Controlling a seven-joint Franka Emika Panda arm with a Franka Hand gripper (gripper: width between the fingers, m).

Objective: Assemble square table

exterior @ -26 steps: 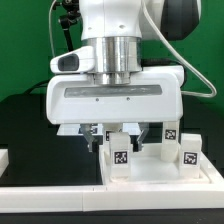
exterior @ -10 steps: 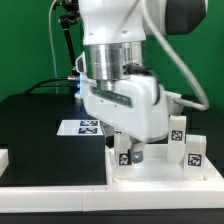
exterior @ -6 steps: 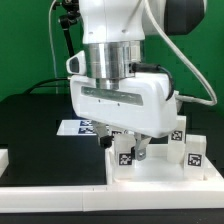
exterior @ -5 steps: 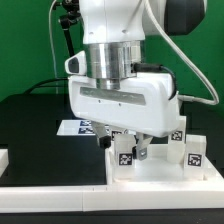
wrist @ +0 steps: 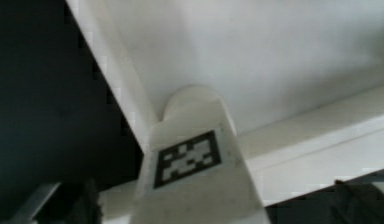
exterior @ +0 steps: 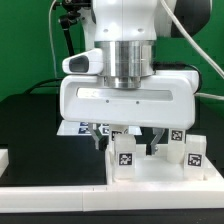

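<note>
The square table's slab (exterior: 165, 170) is lying on the tabletop (exterior: 40, 130) with a tagged leg (exterior: 124, 155) standing on it between my wide-open gripper (exterior: 122, 142), and I am risking toppling that leg if one finger brushes it.

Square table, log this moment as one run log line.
stage: leg fitting | gripper: jaws open, straddling an upright tagged leg | leg: standing on the square table slab | other legs: standing on exterior view's right
</note>
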